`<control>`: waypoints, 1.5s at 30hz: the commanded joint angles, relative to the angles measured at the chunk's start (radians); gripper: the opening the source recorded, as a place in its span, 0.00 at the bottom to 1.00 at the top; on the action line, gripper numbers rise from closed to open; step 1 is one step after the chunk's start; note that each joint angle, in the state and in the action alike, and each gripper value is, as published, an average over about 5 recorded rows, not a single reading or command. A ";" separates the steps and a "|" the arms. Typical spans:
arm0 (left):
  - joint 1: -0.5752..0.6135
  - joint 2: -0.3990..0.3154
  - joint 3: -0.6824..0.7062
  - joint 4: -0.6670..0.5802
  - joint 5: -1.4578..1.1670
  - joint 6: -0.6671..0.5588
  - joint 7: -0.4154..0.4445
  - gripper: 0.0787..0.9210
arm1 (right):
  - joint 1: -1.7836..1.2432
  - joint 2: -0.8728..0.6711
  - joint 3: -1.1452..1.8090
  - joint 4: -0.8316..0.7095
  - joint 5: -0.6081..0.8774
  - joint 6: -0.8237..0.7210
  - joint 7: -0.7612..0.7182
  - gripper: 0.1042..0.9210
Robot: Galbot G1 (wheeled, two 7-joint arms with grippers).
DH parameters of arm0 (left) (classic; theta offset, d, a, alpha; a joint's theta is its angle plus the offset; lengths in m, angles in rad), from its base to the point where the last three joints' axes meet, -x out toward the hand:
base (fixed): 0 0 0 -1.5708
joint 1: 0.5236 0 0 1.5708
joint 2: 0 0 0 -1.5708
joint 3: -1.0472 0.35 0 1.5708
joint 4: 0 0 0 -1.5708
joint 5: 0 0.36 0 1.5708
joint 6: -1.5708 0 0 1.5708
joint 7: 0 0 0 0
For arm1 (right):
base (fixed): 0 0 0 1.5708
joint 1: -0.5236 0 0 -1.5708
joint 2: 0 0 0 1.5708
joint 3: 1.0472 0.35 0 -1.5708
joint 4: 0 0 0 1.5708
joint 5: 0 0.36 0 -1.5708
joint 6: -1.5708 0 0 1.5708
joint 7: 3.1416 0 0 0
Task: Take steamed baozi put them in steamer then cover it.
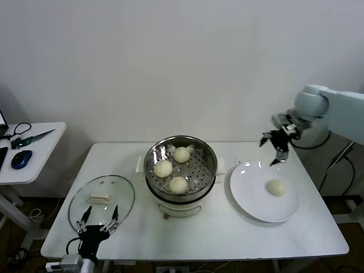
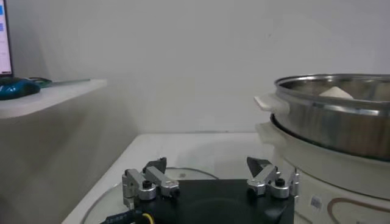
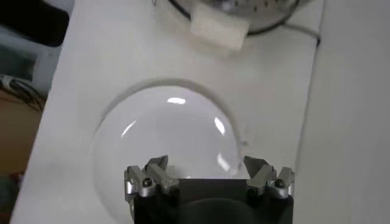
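Observation:
Three baozi [image 1: 178, 185] lie on the perforated tray of the steel steamer [image 1: 209, 152] at the table's middle. A fourth baozi [image 1: 277, 187] lies on the white plate [image 1: 247, 193] to the right. My right gripper [image 1: 274, 150] is open and empty, in the air above the plate's far edge; its wrist view shows the plate [image 3: 158, 140] below the open fingers [image 3: 155, 173]. The glass cover [image 1: 116, 193] with its cream handle [image 1: 100, 198] lies flat at the front left. My left gripper [image 1: 99, 219] is open, low at the cover's near edge; the steamer [image 2: 341, 122] also shows in its wrist view.
A side table [image 1: 34, 153] at the far left holds a blue mouse [image 1: 21, 159] and cables. The right arm's body [image 1: 335, 111] reaches in from the right. The steamer's cream handle [image 3: 219, 29] shows in the right wrist view.

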 commanded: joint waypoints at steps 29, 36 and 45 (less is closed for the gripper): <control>0.016 -0.014 0.001 0.024 0.020 -0.013 -0.003 0.88 | -0.592 0.100 0.481 -0.396 -0.294 -0.042 0.053 0.88; 0.014 -0.013 -0.002 0.024 0.018 -0.012 -0.003 0.88 | -0.588 0.106 0.470 -0.394 -0.297 -0.044 0.038 0.80; 0.014 -0.014 -0.005 0.020 0.015 -0.012 -0.004 0.88 | -0.521 0.096 0.420 -0.350 -0.273 -0.053 0.034 0.69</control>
